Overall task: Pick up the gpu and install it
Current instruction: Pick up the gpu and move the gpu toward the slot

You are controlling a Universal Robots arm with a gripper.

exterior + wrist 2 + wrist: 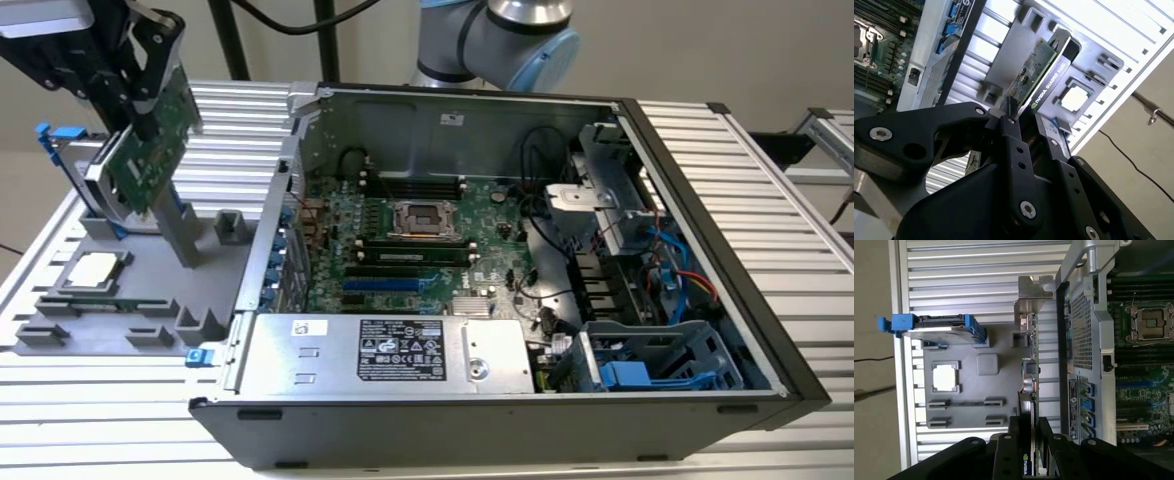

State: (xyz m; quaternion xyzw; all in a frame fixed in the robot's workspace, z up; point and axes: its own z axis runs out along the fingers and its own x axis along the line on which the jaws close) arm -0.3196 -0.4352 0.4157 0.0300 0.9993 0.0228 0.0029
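The gpu (pixel 147 160), a green circuit board with a black cooler, hangs tilted at the exterior view's far left, over the grey parts tray (pixel 147 290). My gripper (pixel 138 95) is shut on its upper edge, black fingers on both faces. In the second wrist view the gpu (pixel 1041 70) sticks out from between the fingers (pixel 1013 131). The first wrist view shows the gpu (pixel 1029 365) edge-on, its silver end bracket (pixel 1032 289) farthest from my gripper (pixel 1028 429), beside the outer wall of the open computer case (pixel 1076 340).
The open computer case (pixel 467 420) fills the middle, with motherboard (pixel 400 250), power supply (pixel 387 350) and cables inside. On the tray lie a square silver processor chip (pixel 94 272) and a hard drive in a blue frame (pixel 939 327). A slatted metal table (pixel 747 150) surrounds everything.
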